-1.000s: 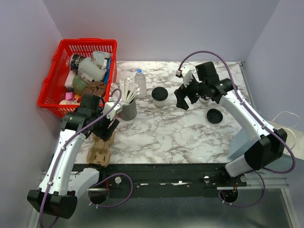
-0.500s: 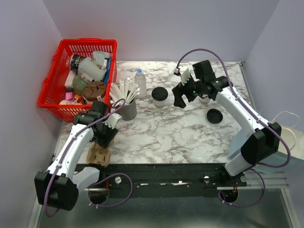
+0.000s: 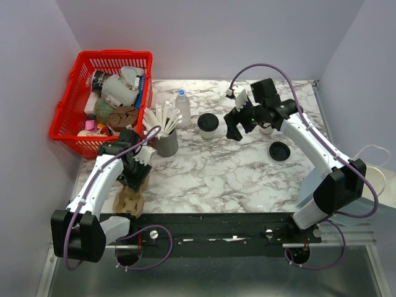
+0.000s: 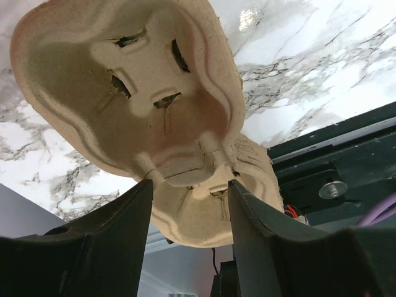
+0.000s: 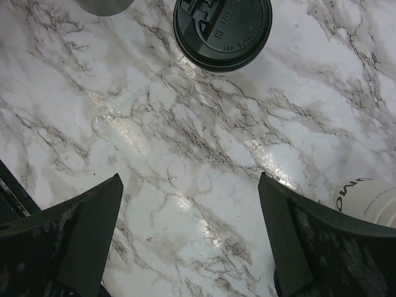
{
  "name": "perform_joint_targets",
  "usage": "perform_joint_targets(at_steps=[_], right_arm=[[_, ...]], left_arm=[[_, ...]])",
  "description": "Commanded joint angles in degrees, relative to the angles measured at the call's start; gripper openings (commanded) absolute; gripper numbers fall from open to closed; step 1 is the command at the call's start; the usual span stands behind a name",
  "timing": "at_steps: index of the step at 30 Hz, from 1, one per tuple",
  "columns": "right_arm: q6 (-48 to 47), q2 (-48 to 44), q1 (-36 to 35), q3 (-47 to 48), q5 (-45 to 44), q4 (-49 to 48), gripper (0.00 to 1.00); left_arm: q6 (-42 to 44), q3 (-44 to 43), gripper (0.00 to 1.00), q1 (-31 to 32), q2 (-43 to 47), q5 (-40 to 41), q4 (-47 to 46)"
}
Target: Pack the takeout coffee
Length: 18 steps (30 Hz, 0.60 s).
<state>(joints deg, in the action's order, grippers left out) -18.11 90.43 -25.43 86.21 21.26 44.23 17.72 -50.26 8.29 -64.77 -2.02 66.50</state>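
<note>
Left claw [image 4: 189, 185] astride the carrier [image 4: 124, 80], right claw [image 5: 190, 179] spread over the table [image 3: 216, 179].
My left fingers sit either side of the pulp carrier's middle; whether they pinch it I cannot tell. The straw cup [image 3: 166, 143] stands just beyond, then the bottle [image 3: 182, 105] and basket [image 3: 74, 86]. Ahead of my wide-open right claw stands a cream, black-lidded cup [image 5: 223, 28]; a printed cup [image 5: 368, 201] is beside one finger.

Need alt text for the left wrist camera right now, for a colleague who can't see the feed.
A brown moulded-pulp cup carrier fills the view, lying on the marble table near its dark front rail. The left gripper straddles the carrier's middle ridge, one dark finger on each side; whether it pinches the ridge cannot be told.
</note>
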Motion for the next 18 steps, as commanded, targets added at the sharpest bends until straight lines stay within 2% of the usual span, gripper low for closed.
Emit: perform_joint_targets(at_steps=[1, 18], right_arm=[[-1.05, 1.67, -0.06, 1.67, -0.51, 0.07, 0.99], [-1.14, 3.96, -0.06, 3.78, 0.28, 0.33, 0.99]], left_arm=[[-0.31, -0.10, 0.61, -1.00, -1.58, 1.05, 0.21], [1.18, 0.34, 0.56, -2.93, -6.59, -2.46, 1.09]])
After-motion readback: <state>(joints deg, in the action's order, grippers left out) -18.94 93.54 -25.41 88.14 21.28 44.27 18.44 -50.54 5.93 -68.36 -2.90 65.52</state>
